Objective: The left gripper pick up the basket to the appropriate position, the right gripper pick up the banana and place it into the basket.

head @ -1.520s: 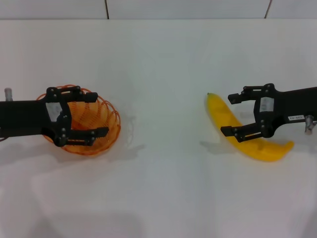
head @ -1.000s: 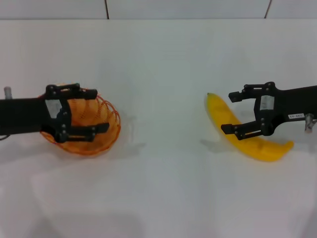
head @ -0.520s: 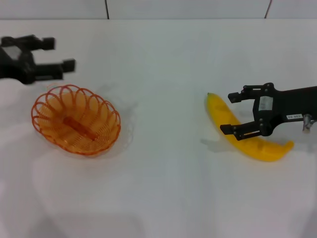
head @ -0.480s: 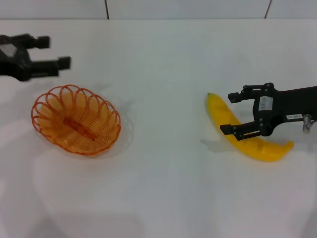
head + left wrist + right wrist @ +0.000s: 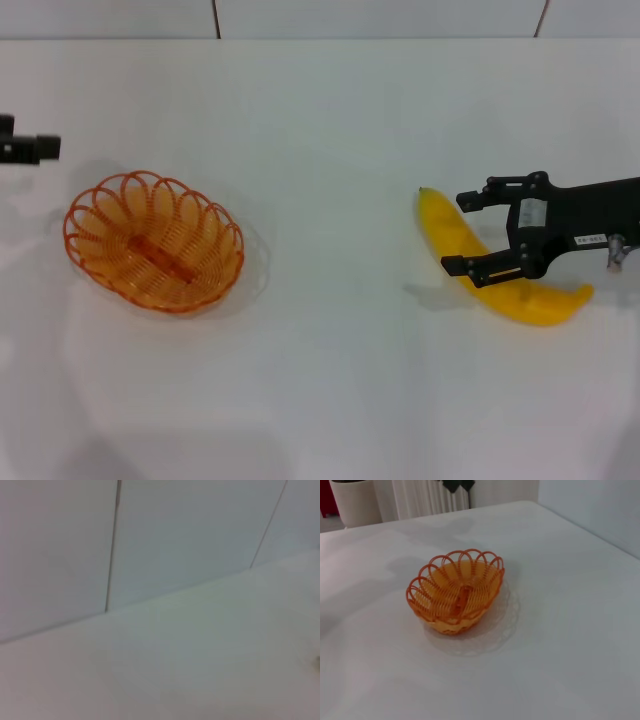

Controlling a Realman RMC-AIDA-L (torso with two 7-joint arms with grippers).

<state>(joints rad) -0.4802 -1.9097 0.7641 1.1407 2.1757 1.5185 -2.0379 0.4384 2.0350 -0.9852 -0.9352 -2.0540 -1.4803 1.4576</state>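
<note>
Head view: the left gripper [image 5: 30, 148] sits at the far left edge, only a tip showing, so whether its fingers are parted I cannot tell. Bare white surface [image 5: 330, 330] lies wide between the orange wire basket [image 5: 153, 241], standing alone at left, and the yellow banana [image 5: 497, 262] at right. The right gripper [image 5: 467, 232] straddles the banana, fingers wide; its white label is unreadable.

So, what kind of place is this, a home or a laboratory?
Probably an indoor robot test setup, though I cannot be sure. A plain white table holds only an orange wire basket and a banana, with the right gripper over the banana. A potted plant and a white radiator stand behind.
</note>
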